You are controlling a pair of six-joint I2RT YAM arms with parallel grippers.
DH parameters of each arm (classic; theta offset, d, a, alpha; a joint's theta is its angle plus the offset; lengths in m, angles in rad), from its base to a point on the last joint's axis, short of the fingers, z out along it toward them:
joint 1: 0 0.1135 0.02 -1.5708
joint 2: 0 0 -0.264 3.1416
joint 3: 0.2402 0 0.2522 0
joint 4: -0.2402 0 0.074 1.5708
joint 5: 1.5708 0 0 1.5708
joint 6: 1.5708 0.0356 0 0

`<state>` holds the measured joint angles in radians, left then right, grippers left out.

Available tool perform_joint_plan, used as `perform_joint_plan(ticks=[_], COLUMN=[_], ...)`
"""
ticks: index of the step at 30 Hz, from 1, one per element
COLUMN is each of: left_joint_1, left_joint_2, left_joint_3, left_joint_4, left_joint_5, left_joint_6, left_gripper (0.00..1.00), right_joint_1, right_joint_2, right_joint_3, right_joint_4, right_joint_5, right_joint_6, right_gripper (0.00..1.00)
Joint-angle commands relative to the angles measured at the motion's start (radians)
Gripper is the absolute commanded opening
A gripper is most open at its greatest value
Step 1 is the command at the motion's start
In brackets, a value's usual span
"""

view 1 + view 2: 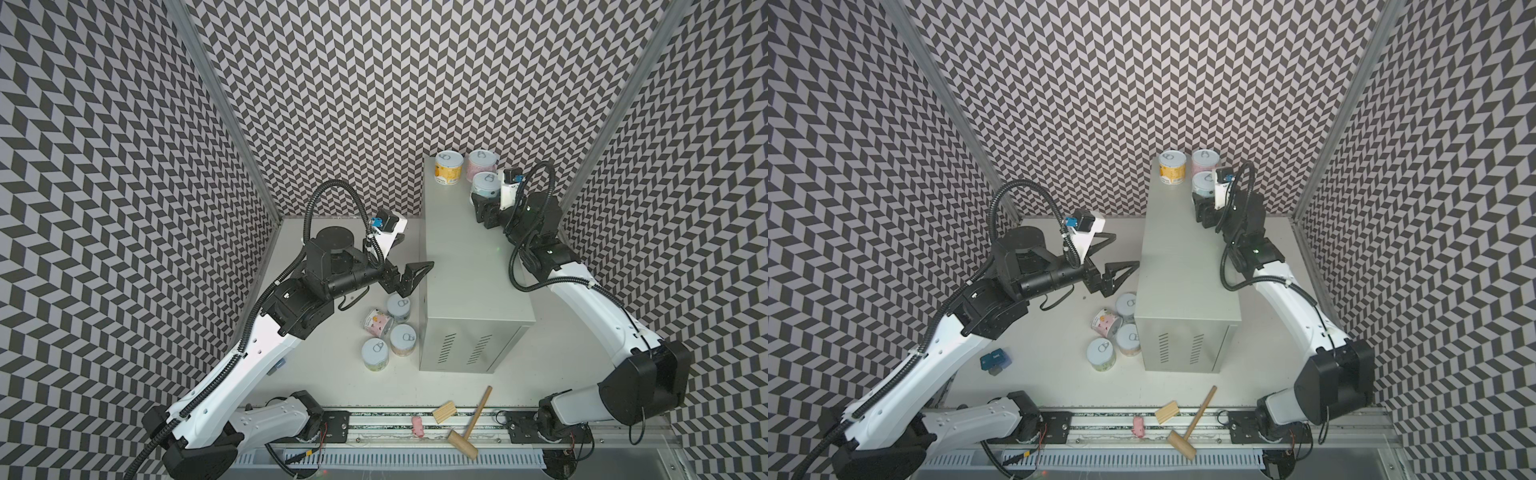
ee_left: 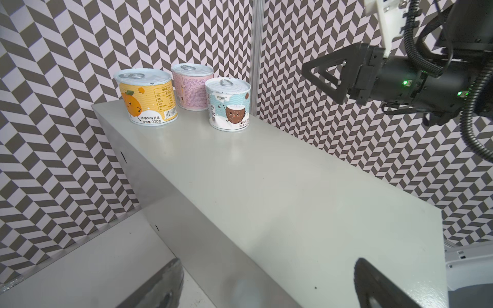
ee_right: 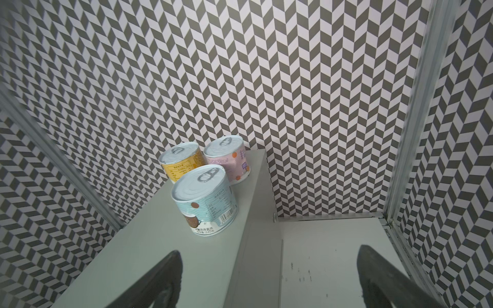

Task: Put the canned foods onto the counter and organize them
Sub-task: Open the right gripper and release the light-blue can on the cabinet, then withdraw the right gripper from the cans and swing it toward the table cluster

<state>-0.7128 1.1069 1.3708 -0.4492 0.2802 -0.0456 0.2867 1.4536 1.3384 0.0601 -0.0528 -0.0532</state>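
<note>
1. Seven cans are counted in both top views: three on the counter (image 1: 469,266) and four below it on the white base surface (image 1: 332,382)
2. Three cans are stood upright at the counter's far end: a yellow can (image 1: 449,168), a pink can (image 1: 482,163) and a light blue can (image 1: 485,187), the last set just in front of the pink one
3. Four cans are clustered on the base surface just beside the counter's left side: a rear can (image 1: 399,307), a middle can (image 1: 402,338) and a front can (image 1: 375,353) are upright, and one tipped can (image 1: 377,322) with a pink label is leaned among them
4. Two pairs of fingers are seen: the left fingers (image 1: 410,275) are spread wide and empty above the low cluster; the right fingers (image 3: 165,280) are parted with nothing between them, just short of the light blue can, one over the counter's top and one out past its side
5. One wooden mallet (image 1: 469,424), one wooden block (image 1: 444,411) and one small pink object (image 1: 417,427) are laid at the front edge; one blue object (image 1: 994,360) is laid by the left arm
6. Two groups of vent slits (image 1: 449,347) are counted on the counter's front face
7. Label colours of the upright low cans are hard to make out from above; the light blue can is partly covered by the right wrist camera in both top views; the blue object is almost wholly hidden under the left arm in a top view; both pairs of fingers are blurred and cut off in their own wrist views
</note>
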Motion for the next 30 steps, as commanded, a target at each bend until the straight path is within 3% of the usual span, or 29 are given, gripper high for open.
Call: perform_joint_plan(ticks=[1,18,24,30], left_joint_1=[0.008,0.007,0.008,0.007], left_joint_2=[0.0,-0.002,-0.001,0.001], left_joint_3=[0.005,0.003,0.004,0.005], left_joint_4=[0.024,0.024,0.024,0.024], left_joint_5=[0.014,0.01,0.012,0.014], left_joint_6=[-0.001,-0.002,-0.004,-0.005], left_gripper=[1.0,1.0,1.0,1.0], right_joint_1=[-0.006,-0.011,-0.011,-0.013], right_joint_2=[0.021,0.015,0.007,-0.024], right_joint_3=[0.004,-0.006,-0.008,-0.004], right_joint_4=[-0.005,0.004,0.006,-0.006], right_joint_5=[0.012,0.005,-0.018,-0.05], right_joint_6=[-0.005,-0.004,-0.005,0.009], right_gripper=[0.74,0.76,0.81,0.93])
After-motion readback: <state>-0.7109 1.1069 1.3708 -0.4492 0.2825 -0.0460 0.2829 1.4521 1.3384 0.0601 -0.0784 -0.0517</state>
